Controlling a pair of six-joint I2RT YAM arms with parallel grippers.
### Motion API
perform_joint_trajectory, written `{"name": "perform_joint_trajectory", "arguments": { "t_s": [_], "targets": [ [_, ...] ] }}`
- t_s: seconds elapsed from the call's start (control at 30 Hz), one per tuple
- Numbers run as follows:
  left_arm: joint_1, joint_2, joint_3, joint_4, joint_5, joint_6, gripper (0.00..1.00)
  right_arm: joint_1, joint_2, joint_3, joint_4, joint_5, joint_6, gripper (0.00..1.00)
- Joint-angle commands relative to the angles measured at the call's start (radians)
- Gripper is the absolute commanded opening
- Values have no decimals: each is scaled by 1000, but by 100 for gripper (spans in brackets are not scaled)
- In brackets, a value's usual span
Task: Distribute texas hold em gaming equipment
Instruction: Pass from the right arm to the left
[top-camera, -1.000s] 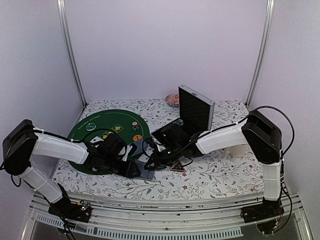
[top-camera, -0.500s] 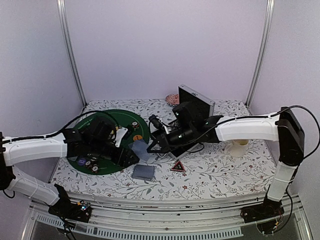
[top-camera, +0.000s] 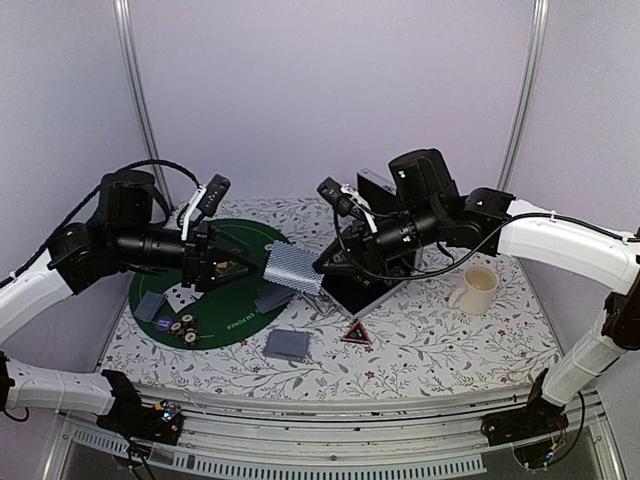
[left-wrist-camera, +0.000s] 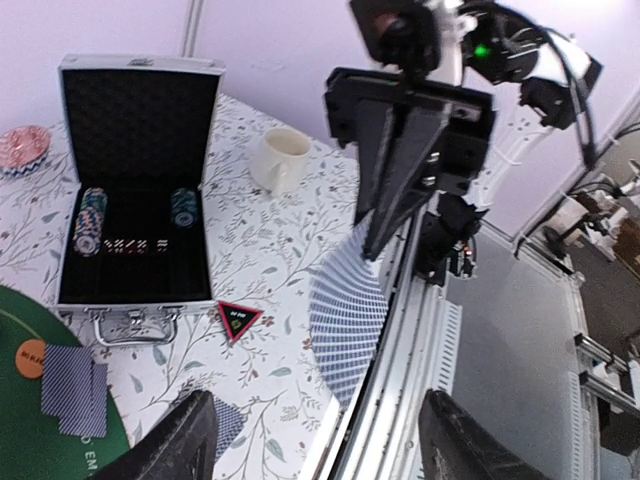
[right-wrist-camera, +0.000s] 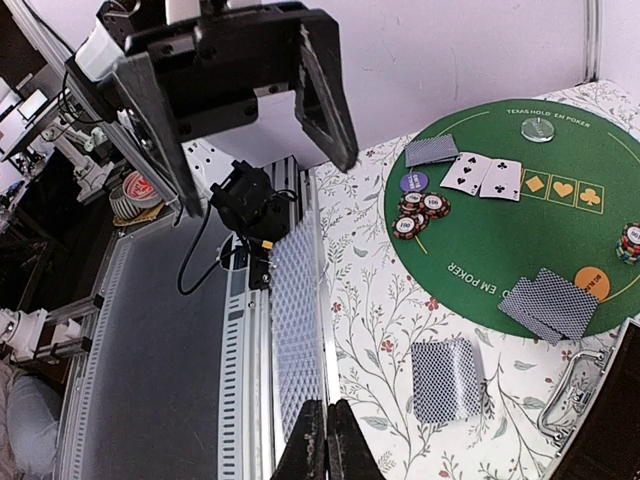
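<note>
Both arms have swung up off the table since a second ago! The right gripper (right-wrist-camera: 325, 445) pinches one grey-blue card (right-wrist-camera: 298, 320) in mid-air. Facing it, the left gripper (left-wrist-camera: 318, 420) is spread wide, holding nothing. Below lie a deck (top-camera: 287, 344), a red triangle (top-camera: 354, 333) and a cream mug (top-camera: 478, 290). From overhead the right arm blocks the silver case (left-wrist-camera: 140, 110); the left wrist view shows chip stacks (left-wrist-camera: 90, 220) inside. The orange button (right-wrist-camera: 592, 282) sits on the green mat (right-wrist-camera: 500, 245).

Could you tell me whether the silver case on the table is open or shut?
Open: the silver case has its lid raised, baring the black lining and the chip stacks in its base.
</note>
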Motion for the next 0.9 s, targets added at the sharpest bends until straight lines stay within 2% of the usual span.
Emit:
{"name": "perform_joint_trajectory", "arguments": {
  "t_s": [0.0,0.13,0.23,0.33,0.43,0.5,0.8,0.87],
  "targets": [
    [18,-26,23,48,169,18,71,13,-24,23,-62,-1,-67,2],
    [25,-12,27,45,113,10,69,34,-17,41,-61,7,-72,2],
    [29,18,14,62,115,-12,61,38,-16,43,-49,2,-73,2],
    [29,52,-2,101,175,-40,47,45,-15,44,-33,-9,-70,2],
    [29,77,-5,132,215,-63,23,51,-10,50,-23,-10,-69,2],
    [29,76,-11,157,243,-73,12,50,-4,52,-21,-4,-69,2],
    [29,61,-66,181,282,-67,9,51,9,65,-12,8,-73,2],
    [27,70,-66,183,293,-69,3,50,14,69,-12,8,-75,2]
  ]
}}
